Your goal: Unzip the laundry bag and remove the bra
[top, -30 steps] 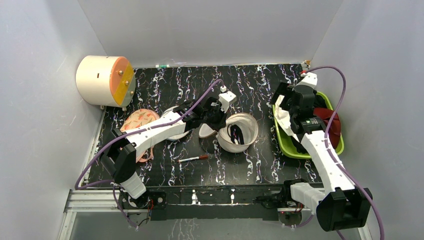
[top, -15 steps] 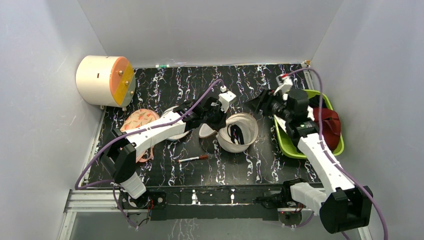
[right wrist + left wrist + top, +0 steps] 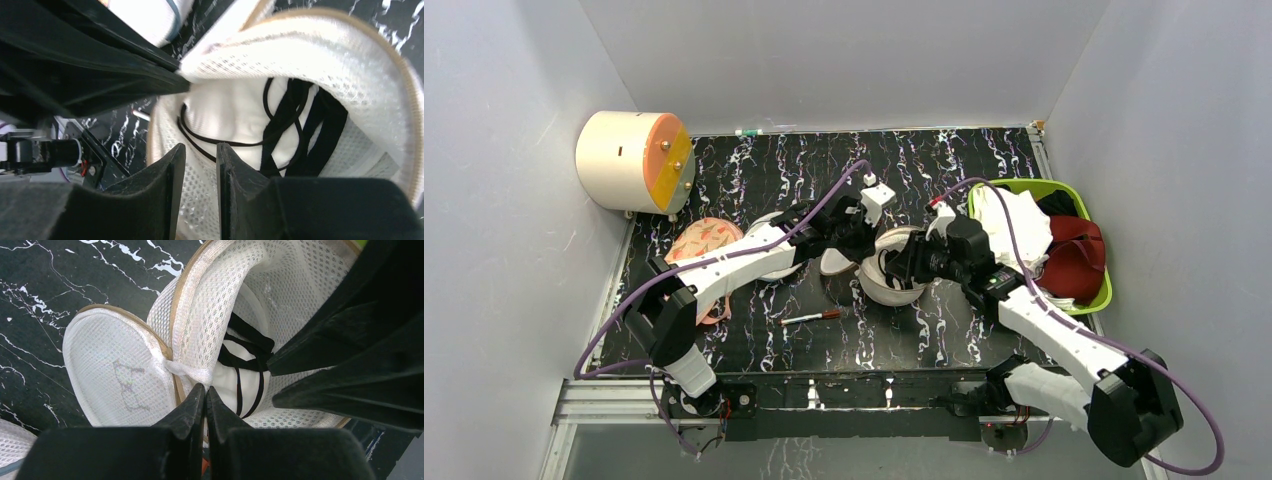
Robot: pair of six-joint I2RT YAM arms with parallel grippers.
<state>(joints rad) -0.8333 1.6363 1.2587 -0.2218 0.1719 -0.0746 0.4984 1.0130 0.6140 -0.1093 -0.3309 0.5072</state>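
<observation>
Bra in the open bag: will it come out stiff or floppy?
Probably floppy: the bra lies crumpled, its thin black straps looped loosely, so they may snag. The mesh laundry bag looks light and may lift along.

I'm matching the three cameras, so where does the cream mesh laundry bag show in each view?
Top external: laundry bag at picture centre.
Left wrist: fills the middle and top.
Right wrist: fills the right side.
Shared landmark: the bra with black straps inside it, seen in both wrist views.
</observation>
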